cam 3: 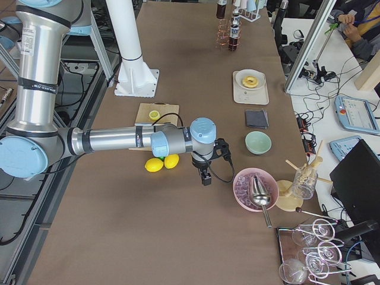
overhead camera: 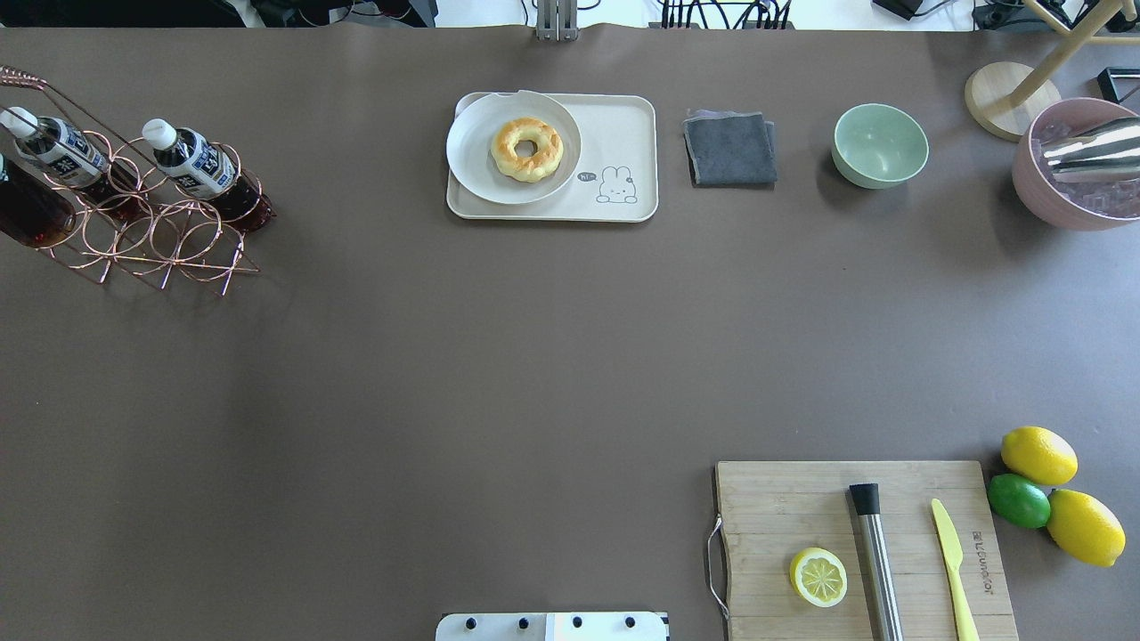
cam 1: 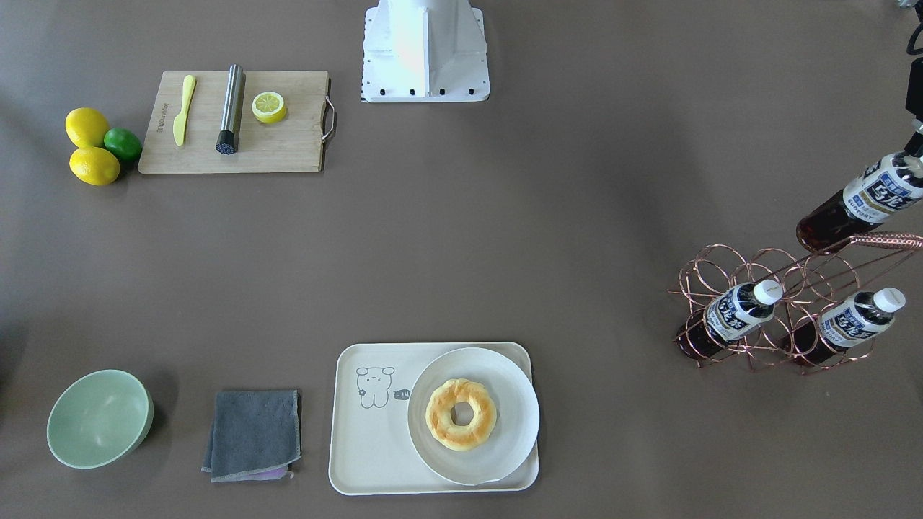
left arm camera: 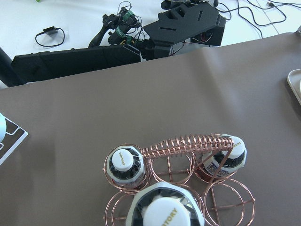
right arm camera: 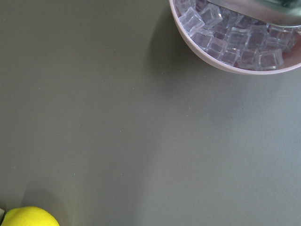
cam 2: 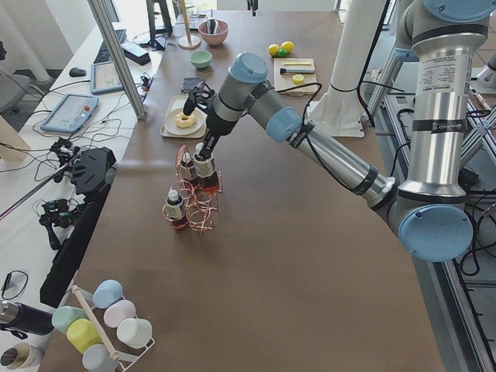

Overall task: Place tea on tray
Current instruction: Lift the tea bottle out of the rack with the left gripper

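Front view: tea (cam 1: pixel 862 198) hangs raised at wire rack (cam 1: pixel 782 306), neck clamped in left gripper (cam 1: pixel 914 146); tray (cam 1: pixel 368 447) well apart, plate (cam 1: pixel 515 389) filling half. Left wrist view: rack handle (left arm camera: pixel 188 143) just beside tea; a snag may topple rack. Right side view: right gripper (cam 3: pixel 205 176), closure not discernible.

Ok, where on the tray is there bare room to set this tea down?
Only the tray strip between the plate and the rim nearest the grey cloth, around the bear drawing. The plate and doughnut crowd the rest. Wide bare table lies between the tea and the tray.
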Controlling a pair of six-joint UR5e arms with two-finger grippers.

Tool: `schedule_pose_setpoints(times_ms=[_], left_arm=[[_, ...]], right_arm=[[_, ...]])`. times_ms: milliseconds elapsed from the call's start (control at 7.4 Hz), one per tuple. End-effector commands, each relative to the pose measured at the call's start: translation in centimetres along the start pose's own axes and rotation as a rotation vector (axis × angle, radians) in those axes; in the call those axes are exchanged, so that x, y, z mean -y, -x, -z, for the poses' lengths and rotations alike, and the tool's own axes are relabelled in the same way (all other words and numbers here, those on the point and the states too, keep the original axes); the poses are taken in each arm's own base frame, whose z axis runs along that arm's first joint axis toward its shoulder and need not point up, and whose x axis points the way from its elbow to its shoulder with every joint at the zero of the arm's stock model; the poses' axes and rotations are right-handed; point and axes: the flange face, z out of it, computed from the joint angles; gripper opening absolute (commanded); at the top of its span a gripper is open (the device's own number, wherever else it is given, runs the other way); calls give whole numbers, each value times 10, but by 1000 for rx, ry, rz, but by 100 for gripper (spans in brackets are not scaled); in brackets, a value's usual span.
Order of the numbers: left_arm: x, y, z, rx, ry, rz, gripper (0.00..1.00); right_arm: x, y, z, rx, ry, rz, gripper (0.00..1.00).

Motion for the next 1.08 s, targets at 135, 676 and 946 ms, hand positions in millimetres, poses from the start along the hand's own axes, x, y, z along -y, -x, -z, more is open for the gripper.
schedule_pose_setpoints(times_ms=[135, 676, 946], left_arm=[[-20, -116, 33, -101, 101, 134, 0], [-24, -264, -7, -88, 100, 112, 0], [-28, -384, -16, -11, 113, 142, 0]], right_arm=[[2, 3, -2, 3, 4, 9, 100], [4, 5, -4, 0, 7, 16, 100], [8, 4, -5, -4, 8, 19, 100]])
